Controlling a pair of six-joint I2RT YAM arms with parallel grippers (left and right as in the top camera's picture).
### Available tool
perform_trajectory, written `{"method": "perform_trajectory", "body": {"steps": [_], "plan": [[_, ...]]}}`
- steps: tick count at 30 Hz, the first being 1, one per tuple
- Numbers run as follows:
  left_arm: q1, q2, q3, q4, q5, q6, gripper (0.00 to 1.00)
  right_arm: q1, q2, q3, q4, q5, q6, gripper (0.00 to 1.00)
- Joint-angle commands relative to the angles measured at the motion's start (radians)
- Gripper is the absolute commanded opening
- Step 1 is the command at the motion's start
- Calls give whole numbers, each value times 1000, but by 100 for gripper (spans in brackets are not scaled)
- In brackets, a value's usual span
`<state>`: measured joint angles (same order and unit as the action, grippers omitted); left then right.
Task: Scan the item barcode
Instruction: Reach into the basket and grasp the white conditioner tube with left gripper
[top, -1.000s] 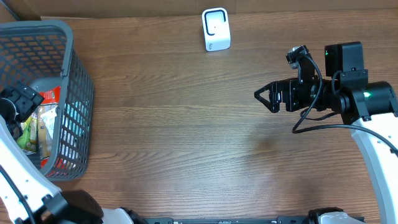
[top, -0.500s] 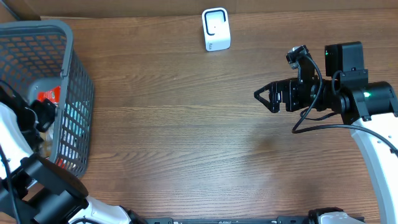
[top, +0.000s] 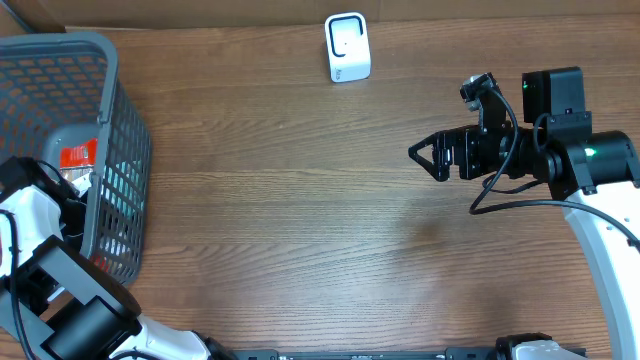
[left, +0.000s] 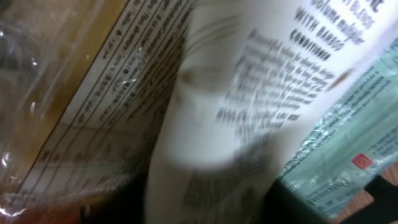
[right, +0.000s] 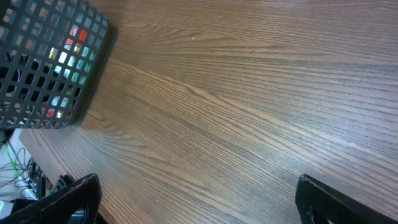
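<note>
Deeper into the grey basket (top: 128, 150) than a second ago, the left arm (top: 35, 215) sits close against a white conditioner tube (left: 211, 124) lying among packets. Whether the left fingers grip it cannot be told. Right fingers (right: 74, 196) stand wide apart, empty, above the worktop (right: 217, 93).

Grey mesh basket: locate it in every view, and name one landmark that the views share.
Overhead: the grey mesh basket stands at the far left edge of the table.
Left wrist: the basket is not in it; a white tube seen close up fills the frame.
Right wrist: the basket sits in the top left corner.
Shared landmark: the wood-grain table, seen in the overhead and right wrist views.
</note>
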<state>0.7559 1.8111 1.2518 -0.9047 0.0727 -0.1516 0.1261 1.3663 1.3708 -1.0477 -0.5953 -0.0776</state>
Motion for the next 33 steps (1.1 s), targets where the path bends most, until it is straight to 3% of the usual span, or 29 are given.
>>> {"method": "perform_trajectory", "body": {"steps": [1, 10, 22, 28, 33], "plan": [[0, 6, -10, -1, -9, -13, 5, 5, 3, 21, 2, -9, 6, 100], [-3, 6, 184, -184, -9, -53, 4, 5, 3, 21, 2, -9, 6, 100], [-5, -1, 844, -615, -10, -99, 4, 5, 3, 21, 2, -9, 6, 100], [-23, -56, 1126, -689, 7, -99, 4, 5, 3, 21, 2, -9, 6, 100], [-166, -149, 1242, -674, 189, -37, 4, 5, 3, 21, 2, -9, 6, 100]]}}
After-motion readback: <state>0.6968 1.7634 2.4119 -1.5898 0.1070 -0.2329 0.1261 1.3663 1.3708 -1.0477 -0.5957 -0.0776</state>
